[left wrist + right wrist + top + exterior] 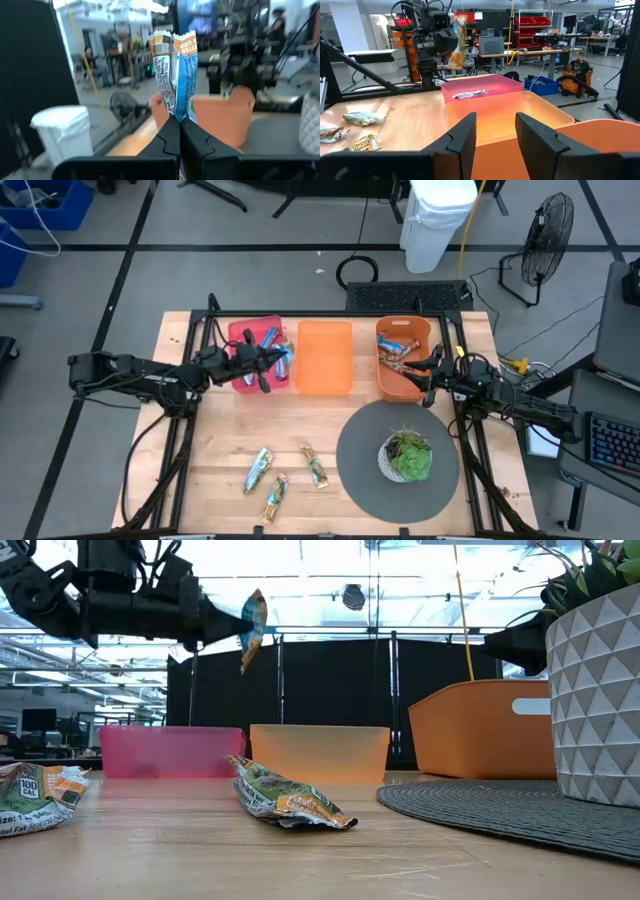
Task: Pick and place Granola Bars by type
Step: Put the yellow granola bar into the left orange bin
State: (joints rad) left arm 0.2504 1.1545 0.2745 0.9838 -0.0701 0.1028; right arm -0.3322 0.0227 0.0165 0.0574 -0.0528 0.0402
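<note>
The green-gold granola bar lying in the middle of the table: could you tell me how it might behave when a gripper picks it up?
The green-gold granola bar looks crumpled, so its foil probably gives under the fingers. It seems light: the left gripper holds a blue bar upright by its middle. Lying flat, it is unlikely to roll, though it may slide.

A robotics lab or workshop is indicated by red parts-bin racks (536,26), a shop vacuum (580,75) and workbenches seen beyond the wooden table (405,117), where a floor fan (547,240) stands nearby.
</note>
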